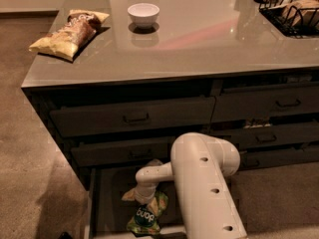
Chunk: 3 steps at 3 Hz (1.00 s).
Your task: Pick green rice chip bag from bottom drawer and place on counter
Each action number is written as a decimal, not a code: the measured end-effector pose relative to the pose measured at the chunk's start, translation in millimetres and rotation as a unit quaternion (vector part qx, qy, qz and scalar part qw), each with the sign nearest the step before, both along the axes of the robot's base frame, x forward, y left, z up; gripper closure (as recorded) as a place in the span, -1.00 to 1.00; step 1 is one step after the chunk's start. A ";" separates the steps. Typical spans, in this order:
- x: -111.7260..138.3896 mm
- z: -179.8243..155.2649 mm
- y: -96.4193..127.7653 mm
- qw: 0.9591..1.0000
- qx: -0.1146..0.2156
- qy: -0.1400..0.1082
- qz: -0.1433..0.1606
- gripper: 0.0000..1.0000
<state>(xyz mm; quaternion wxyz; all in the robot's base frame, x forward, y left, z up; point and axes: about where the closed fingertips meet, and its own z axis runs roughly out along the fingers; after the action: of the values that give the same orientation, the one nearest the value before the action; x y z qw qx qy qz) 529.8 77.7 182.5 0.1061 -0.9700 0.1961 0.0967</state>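
Brownish concrete floor all round, dim warm light, and we're looking down on a dark drawer cabinet. Down at its foot, the tool on the end of the bulky off-white robot arm hangs inside the pulled-out bottom drawer, that wide, shallow dark grey tray lowest in the stack. The tool is fully open, and it does not have hold of anything.

Right at its six o'clock, touching it or all but touching, is the small crinkly green rice chip bag. Its dark teal round logo with white letters faces up, and it sits low in the drawer, close to the front edge. The arm's fat housing fills the tool's four o'clock and hides the drawer's right half.

Up at twelve o'clock come the closed dark drawers with slim handles. Above them spreads the glossy grey-beige rectangular worktop. On it a small round white bowl stands at twelve o'clock from the tool. A larger yellow-brown chip bag lies at eleven o'clock, near the left edge. A black wire basket sits at one o'clock in the far right corner, cut off by the frame. All three are well apart from one another.
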 end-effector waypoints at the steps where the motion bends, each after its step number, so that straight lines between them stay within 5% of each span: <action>1: -5.6 -28.9 0.7 1.000 0.003 0.007 0.011 -1.00; 3: -11.2 -55.1 -3.2 1.000 0.004 0.024 0.018 -0.18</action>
<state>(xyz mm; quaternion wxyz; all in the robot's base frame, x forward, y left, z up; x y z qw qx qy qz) 518.6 74.5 127.5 0.1038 -0.9703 0.1808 0.1230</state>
